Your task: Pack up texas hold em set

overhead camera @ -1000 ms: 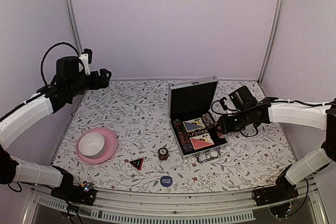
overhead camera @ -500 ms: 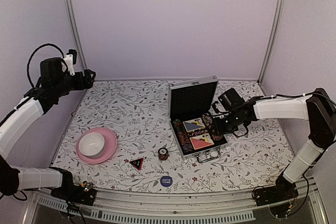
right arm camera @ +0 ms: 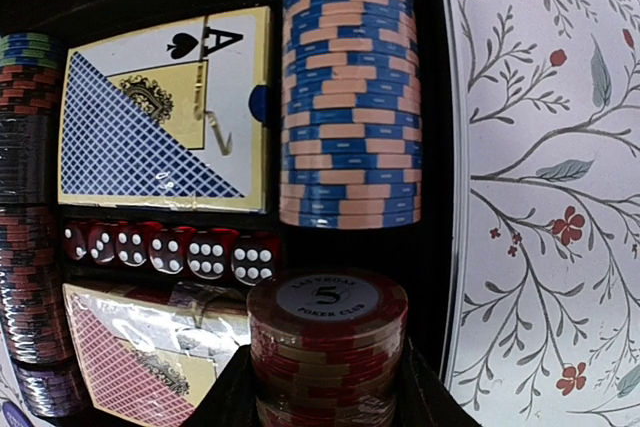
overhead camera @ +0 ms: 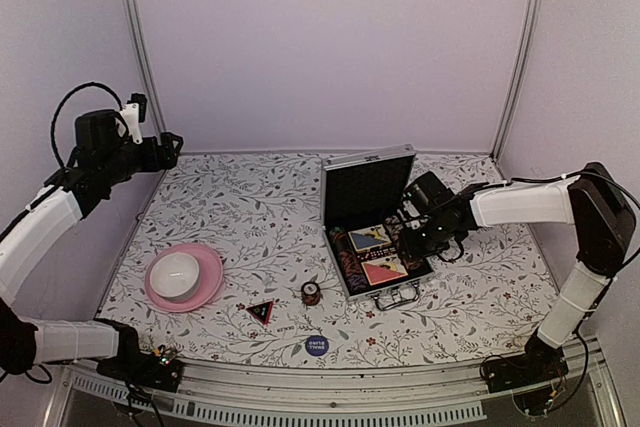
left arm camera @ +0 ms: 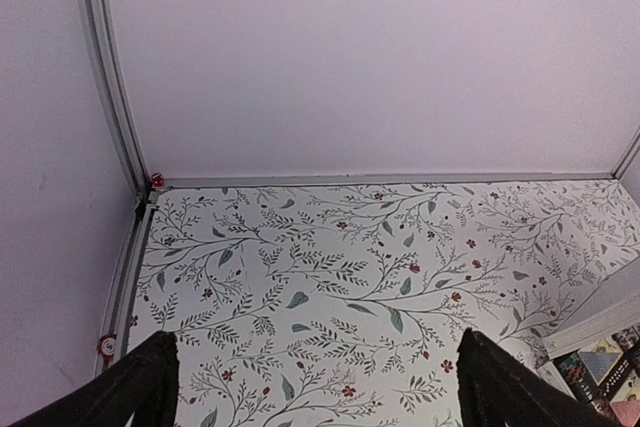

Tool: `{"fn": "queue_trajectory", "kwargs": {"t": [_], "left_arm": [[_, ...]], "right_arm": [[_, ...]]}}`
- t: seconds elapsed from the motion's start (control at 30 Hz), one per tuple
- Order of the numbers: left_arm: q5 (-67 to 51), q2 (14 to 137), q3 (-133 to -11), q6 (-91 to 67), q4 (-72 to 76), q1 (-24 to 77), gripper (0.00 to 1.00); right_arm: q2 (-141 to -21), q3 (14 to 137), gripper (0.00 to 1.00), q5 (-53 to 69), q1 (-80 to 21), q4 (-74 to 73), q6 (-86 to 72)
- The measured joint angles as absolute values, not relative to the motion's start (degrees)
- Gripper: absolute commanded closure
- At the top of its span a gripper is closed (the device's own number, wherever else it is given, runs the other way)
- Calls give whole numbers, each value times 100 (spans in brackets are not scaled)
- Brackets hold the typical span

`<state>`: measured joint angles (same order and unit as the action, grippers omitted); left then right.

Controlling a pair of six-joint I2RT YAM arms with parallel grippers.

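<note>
The silver case (overhead camera: pixel 348 161) stands open at centre right, lid up. My right gripper (overhead camera: pixel 410 239) is over the case's right side. In the right wrist view it (right arm camera: pixel 328 392) is shut on a stack of red poker chips (right arm camera: pixel 328 332), held over the black-lined right compartment below a row of blue chips (right arm camera: pixel 350 97). Two card decks (right arm camera: pixel 160 117) (right arm camera: pixel 130 362), red dice (right arm camera: pixel 170 250) and a left chip row (right arm camera: pixel 25 197) lie in the case. The red-black triangle (overhead camera: pixel 261 310), small stack of poker chips and blue disc (overhead camera: pixel 316 345) lie on the table. My left gripper (overhead camera: pixel 170 147) is open, empty and raised at back left.
A pink plate (overhead camera: pixel 207 282) with a white bowl (overhead camera: pixel 176 273) sits at front left. Metal frame posts (overhead camera: pixel 135 27) stand at the back corners, with walls close behind. The left wrist view shows the floral tablecloth (left arm camera: pixel 330 277) and the case's corner (left arm camera: pixel 600 357).
My right gripper has moved down over the case's right side. My left arm swung back to the left and has held still since.
</note>
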<state>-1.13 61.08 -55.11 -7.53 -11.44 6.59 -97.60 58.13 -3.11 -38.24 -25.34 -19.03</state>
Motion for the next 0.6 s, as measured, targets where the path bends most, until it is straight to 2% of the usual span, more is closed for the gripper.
{"fn": "queue_trajectory", "kwargs": {"t": [0.6], "left_arm": [[-242,6110,-5498,-753,-1142,657,3]], "right_arm": [[-10149,6206,64,-587,-3826,-2698,-1970]]}}
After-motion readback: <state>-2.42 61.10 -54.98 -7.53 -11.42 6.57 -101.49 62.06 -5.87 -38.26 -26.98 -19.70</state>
